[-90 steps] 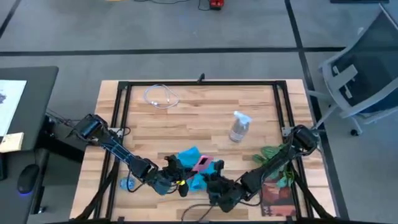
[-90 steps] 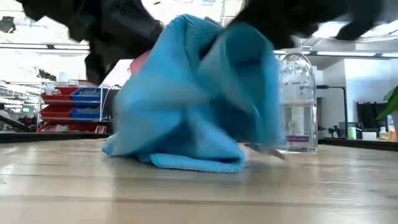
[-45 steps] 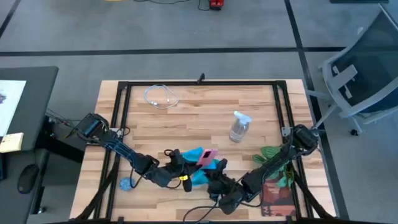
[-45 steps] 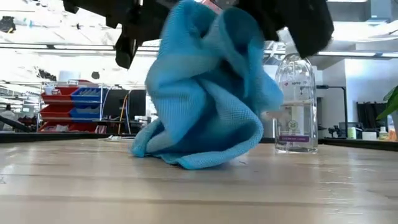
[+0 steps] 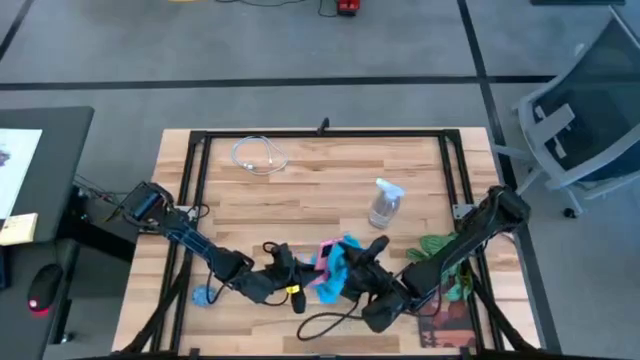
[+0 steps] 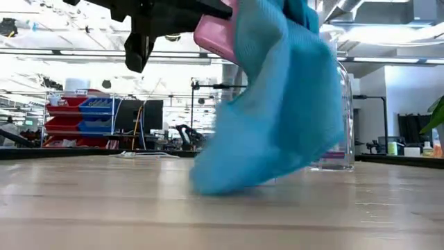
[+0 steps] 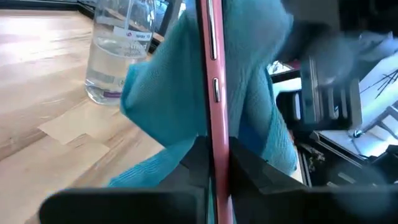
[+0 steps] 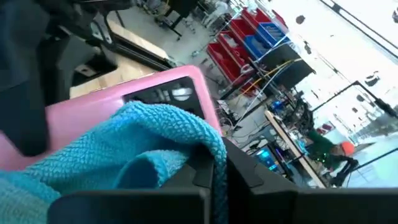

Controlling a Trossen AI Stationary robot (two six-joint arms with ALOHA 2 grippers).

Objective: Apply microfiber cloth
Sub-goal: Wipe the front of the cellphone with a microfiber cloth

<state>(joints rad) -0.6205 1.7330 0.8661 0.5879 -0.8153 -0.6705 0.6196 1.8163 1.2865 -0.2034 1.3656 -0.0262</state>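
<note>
The light slatted wooden table (image 5: 300, 190) bears everything. Above its front edge, the bright sky-blue microfiber cloth (image 5: 345, 262) hangs draped against a pink-cased phone (image 5: 325, 256), its lower folds brushing the wood in the low view. The right gripper (image 5: 362, 268) pinches the cloth's top edge. The left gripper (image 5: 300, 275) clamps the phone edge-on between its fingers. Behind stands a clear plastic spray bottle (image 5: 384, 204); a small round blue disc (image 5: 204, 295) lies at the front left.

A robotics lab or workshop: red shelving with blue bins (image 6: 87, 114), cable-strewn benches with monitors (image 6: 416, 132), an office chair (image 5: 585, 110) at two o'clock.
</note>
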